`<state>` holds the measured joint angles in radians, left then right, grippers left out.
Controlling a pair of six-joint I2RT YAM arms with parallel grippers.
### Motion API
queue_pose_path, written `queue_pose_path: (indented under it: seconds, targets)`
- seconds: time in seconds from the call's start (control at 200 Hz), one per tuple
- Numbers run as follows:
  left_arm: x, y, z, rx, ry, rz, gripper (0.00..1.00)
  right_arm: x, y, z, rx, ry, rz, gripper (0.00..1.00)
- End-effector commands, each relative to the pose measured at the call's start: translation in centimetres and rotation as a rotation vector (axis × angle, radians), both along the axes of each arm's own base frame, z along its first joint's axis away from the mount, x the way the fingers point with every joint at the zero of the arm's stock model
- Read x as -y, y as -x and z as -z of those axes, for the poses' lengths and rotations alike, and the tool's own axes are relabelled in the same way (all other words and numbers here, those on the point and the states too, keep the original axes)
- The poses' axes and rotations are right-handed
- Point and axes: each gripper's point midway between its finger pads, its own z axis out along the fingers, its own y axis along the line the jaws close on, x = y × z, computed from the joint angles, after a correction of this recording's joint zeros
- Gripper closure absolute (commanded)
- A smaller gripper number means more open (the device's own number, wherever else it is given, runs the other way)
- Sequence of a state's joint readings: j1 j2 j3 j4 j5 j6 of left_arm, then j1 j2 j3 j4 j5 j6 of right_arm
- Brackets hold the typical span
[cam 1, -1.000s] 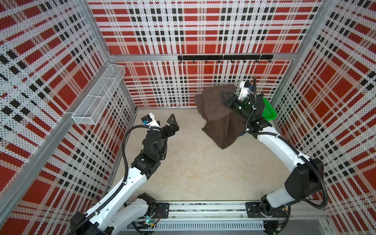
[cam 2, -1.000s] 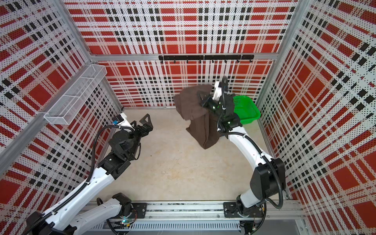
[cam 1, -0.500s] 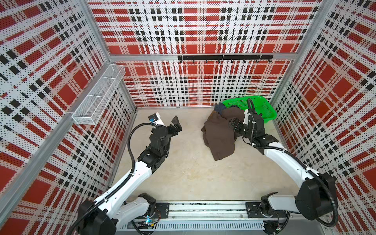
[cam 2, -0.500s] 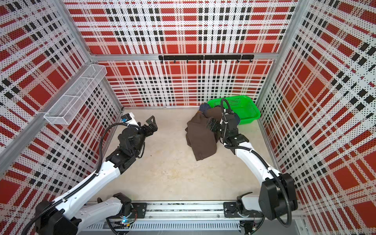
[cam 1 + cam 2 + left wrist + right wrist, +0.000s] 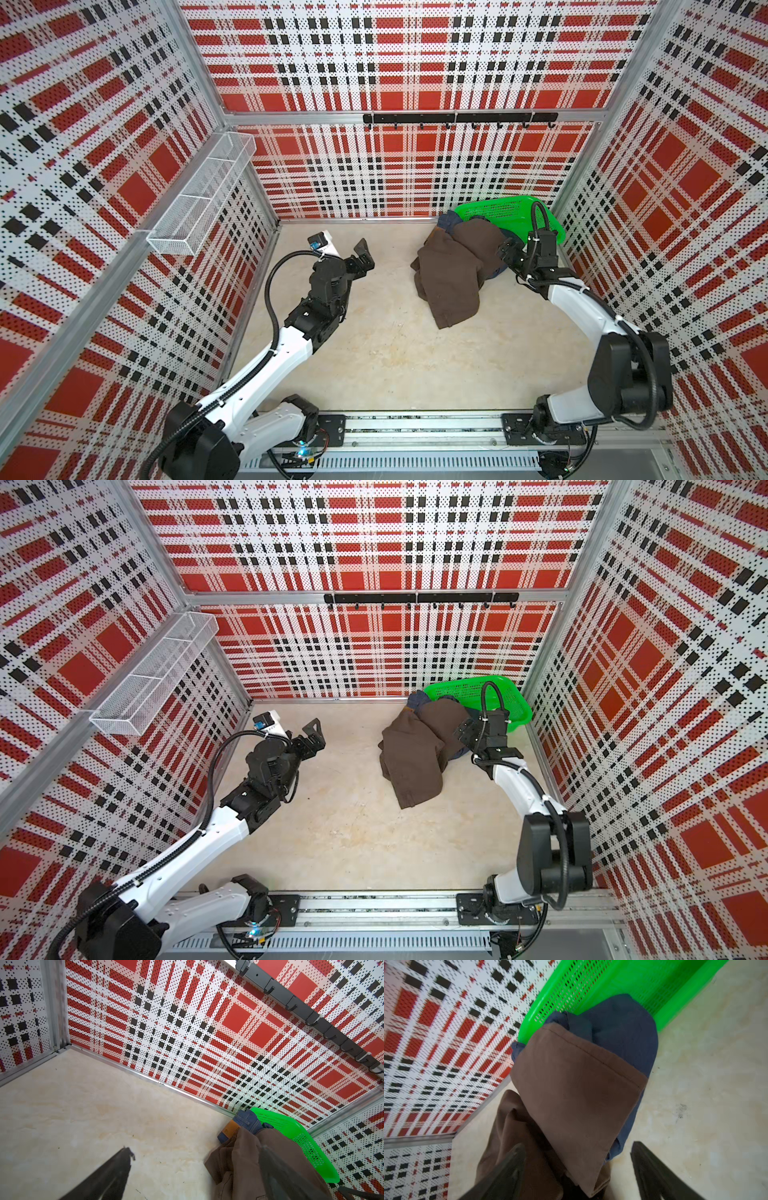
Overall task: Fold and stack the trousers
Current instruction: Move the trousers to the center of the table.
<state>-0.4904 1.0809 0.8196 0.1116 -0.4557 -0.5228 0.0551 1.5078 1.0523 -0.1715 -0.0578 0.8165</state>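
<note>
Arms first, reading the floor [image 5: 374, 353] as a clock with 12 at the back wall: the left arm rises from the 7 o'clock base and bends toward 10, where the left gripper [image 5: 364, 259] hangs above bare floor with its fingers spread wide and nothing between them. The right arm arches from the 5 o'clock base up to 2. There the right gripper [image 5: 505, 249] sits low against the clothes; in the right wrist view its fingers [image 5: 508, 1165] stand apart, released, with brown cloth lying just ahead of them.

Counted, there are 2 arms and 2 pairs of trousers. The brown trousers [image 5: 449, 278] lie crumpled on the floor at 1 to 2 o'clock, draped over the denim trousers [image 5: 247, 1120], whose tan patch [image 5: 230, 1129] shows at the waistband. The denim spills out of 1 green basket [image 5: 498, 208] in the 2 o'clock corner. 1 wire shelf [image 5: 199, 203] hangs on the wall at 10 o'clock, 1 hook rail [image 5: 457, 118] at 12.
</note>
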Motion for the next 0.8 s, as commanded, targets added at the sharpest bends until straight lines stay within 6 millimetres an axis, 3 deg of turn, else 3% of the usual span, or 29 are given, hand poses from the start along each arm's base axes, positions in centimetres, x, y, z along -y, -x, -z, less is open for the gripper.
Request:
queue_pose_path:
  seconds: [0.0,0.185,0.376,0.671,0.797]
  targets:
    - [-0.2,-0.2,0.5,-0.008,-0.010,-0.001,0.02,0.0,-1.3,-0.1,0.012,-0.050,0.002,0.24]
    - [-0.3,-0.1,0.4,-0.007,-0.012,-0.006,0.02,1.6,-1.9,1.3,-0.004,-0.090,0.044,0.38]
    - [-0.4,-0.2,0.6,-0.013,-0.015,-0.007,0.02,1.8,-2.7,2.0,-0.006,-0.143,0.036,0.47]
    - [-0.4,-0.3,0.8,-0.014,-0.017,-0.007,0.02,1.7,-3.5,1.2,0.011,-0.155,0.029,0.75]
    - [-0.5,-0.2,0.7,-0.012,-0.014,-0.009,0.02,1.5,-3.6,0.0,0.035,-0.164,0.016,0.87]
